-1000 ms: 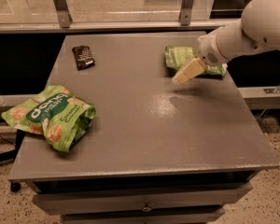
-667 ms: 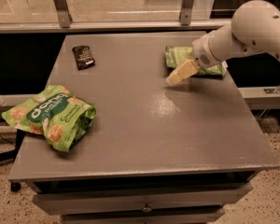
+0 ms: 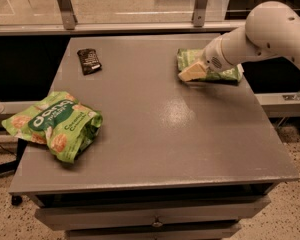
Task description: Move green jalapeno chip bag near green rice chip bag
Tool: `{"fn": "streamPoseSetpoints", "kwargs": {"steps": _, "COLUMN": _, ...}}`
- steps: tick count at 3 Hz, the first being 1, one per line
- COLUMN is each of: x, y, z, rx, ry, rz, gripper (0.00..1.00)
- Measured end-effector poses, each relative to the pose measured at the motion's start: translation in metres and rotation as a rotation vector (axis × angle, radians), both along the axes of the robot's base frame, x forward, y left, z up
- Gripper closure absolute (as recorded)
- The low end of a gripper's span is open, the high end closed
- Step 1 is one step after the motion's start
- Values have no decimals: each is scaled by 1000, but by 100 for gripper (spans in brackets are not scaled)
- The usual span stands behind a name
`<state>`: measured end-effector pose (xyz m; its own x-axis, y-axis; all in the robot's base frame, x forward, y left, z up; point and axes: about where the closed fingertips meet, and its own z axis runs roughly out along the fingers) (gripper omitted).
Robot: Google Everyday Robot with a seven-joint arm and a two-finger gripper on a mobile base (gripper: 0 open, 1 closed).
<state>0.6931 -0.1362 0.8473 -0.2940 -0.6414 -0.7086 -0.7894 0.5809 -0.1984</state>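
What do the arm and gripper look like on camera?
Arm: smooth, rounded white casing, with a round dotted grille by the wrist. The gripper, at the green jalapeno chip bag far right, is cream-yellow and wedge-shaped. No cables show.

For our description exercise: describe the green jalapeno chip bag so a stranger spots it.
On the grey table, find the far right corner, where the gripper is. The green jalapeno chip bag lies there, flat, unlike the puffy green rice chip bag at front left.

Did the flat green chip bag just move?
No, the flat green chip bag stays at the grey table's far right edge, claw at its left end.
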Motion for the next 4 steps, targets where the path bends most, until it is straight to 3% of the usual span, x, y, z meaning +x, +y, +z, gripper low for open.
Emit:
{"fn": "streamPoseSetpoints", "kwargs": {"steps": 1, "x": -1, "y": -2, "z": 12, "rx": 17, "ry": -5, "rz": 10, "gripper": 66}}
{"fn": "streamPoseSetpoints", "kwargs": {"steps": 2, "x": -11, "y": 7, "z": 25, "rx": 37, "ry": -11, "rz": 58, "gripper": 87}}
{"fn": "streamPoseSetpoints", "kwargs": {"steps": 3, "x": -37, "y": 28, "z": 31, "rx": 107, "ry": 16, "rz": 142, "gripper": 100}}
{"fn": "streamPoseSetpoints", "kwargs": {"steps": 4, "x": -80, "y": 59, "z": 40, "rx": 194, "ry": 53, "rz": 253, "gripper": 100}}
